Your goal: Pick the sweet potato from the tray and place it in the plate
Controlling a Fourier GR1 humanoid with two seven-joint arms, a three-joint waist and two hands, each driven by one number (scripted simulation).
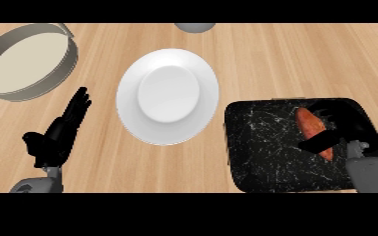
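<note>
On the light wooden counter (295, 60), a black, white-veined square tray with rounded corners (273, 155) sits at the lower right. Lying in its right part is the orange, elongated sweet potato (308, 122), its length running from the tray's upper middle down toward the right. The robot's right hand (347, 132), black on a grey forearm, comes in from the lower right corner and sits over the sweet potato: a dark thumb crosses the vegetable's lower half, and the fingers curl along its right side, so the hand is closed around it. The sweet potato lies low over the tray's surface; whether it touches the surface cannot be told.

Just beside the tray's left edge, at the middle of the view, stands a round white ceramic plate (133, 100) with a shallow raised centre, holding nothing. Left of the plate, the robot's left hand (55, 140) rests at the lower left, fingers straight and together, pointing up and away, touching no object. A round grey-rimmed pan with a cream interior (63, 67) occupies the upper left corner, well apart from the plate. A small grey rounded object (195, 27) peeks in at the top edge, above the plate.
</note>
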